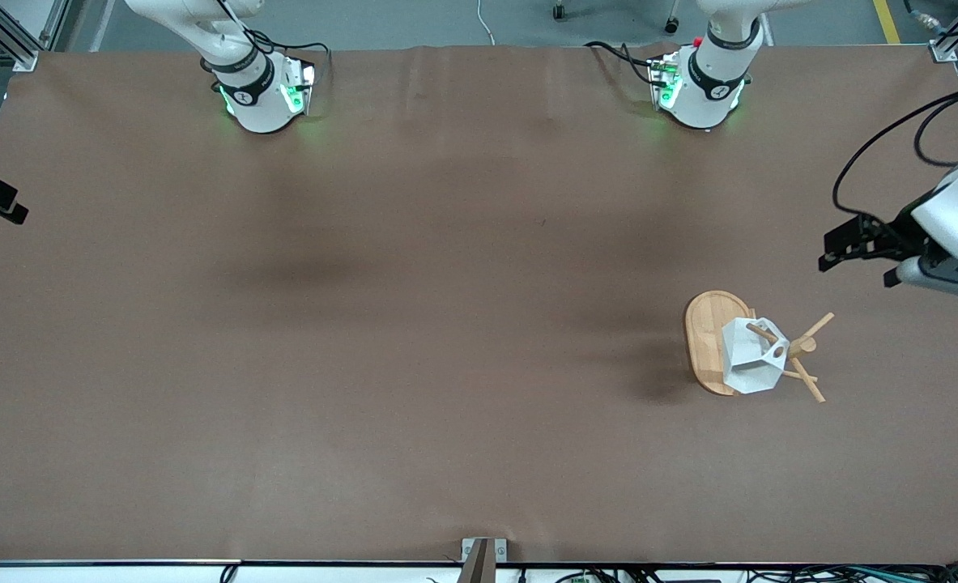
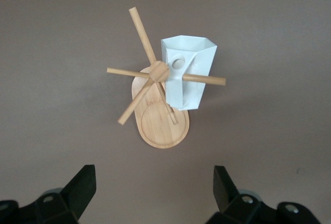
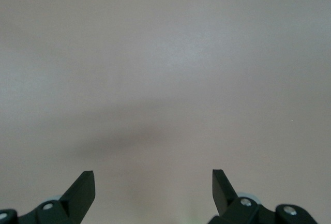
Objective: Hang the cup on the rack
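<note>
Your left hand hangs spread and empty, apart from the cup hung on the rack; your right hand waits spread.

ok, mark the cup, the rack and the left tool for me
cup (image 1: 747,364), front view, on its white faceted side wall.
rack (image 1: 707,334), front view, on the bare oval base.
left tool (image 2: 155,195), left wrist view, midway between its open fingertips.

I can read no text, label, brand or number anywhere in my views. The round marks on the arm bases at the top of the front frame are too small for me to make out.
</note>
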